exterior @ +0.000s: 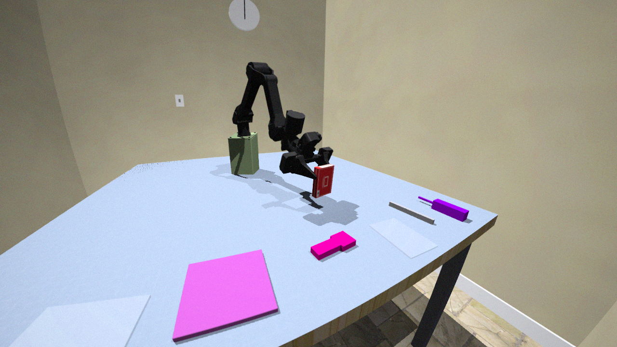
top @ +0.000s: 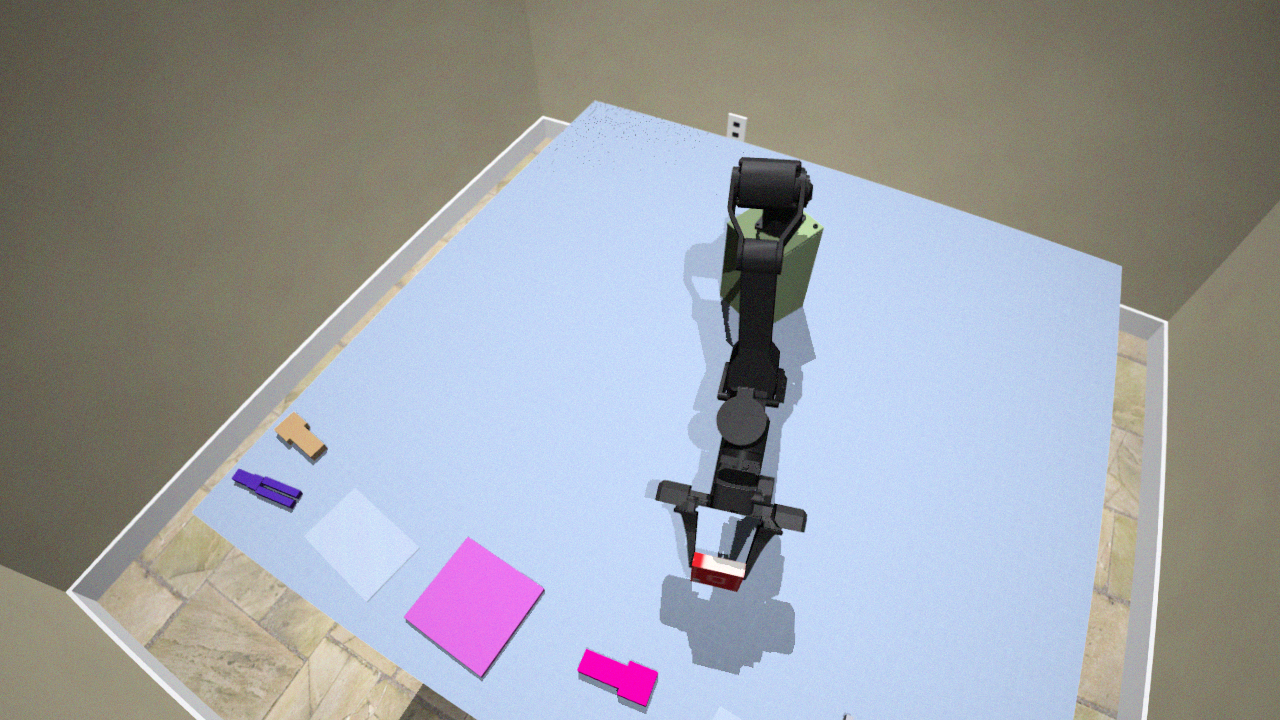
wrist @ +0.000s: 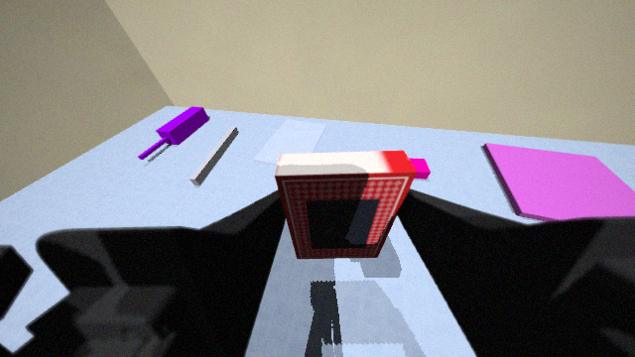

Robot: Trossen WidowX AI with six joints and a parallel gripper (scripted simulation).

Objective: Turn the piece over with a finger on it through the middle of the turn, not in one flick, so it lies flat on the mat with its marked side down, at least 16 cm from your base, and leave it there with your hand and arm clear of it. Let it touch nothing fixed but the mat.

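Note:
The piece is a flat red box (exterior: pixel 323 180) with a checkered face and a dark rectangle on it. It is held almost upright above the light blue mat, its lower edge clear of the mat. My gripper (exterior: pixel 316 172) is shut on its two side edges near the top. In the wrist view the box (wrist: pixel 344 205) sits between my black fingers, marked face toward the camera. From above, the box (top: pixel 717 571) shows its top edge and its red outer face, between my fingertips (top: pixel 723 559), well out from the green base (top: pixel 771 259).
A magenta stepped block (exterior: pixel 333 244) lies in front of the box. A large pink slab (exterior: pixel 224 291), pale sheets (exterior: pixel 403 236), a grey bar (exterior: pixel 411 212) and a purple tool (exterior: pixel 446 207) lie near the table's edge. A tan block (top: pixel 299 434) and a purple piece (top: pixel 266 490) lie far left.

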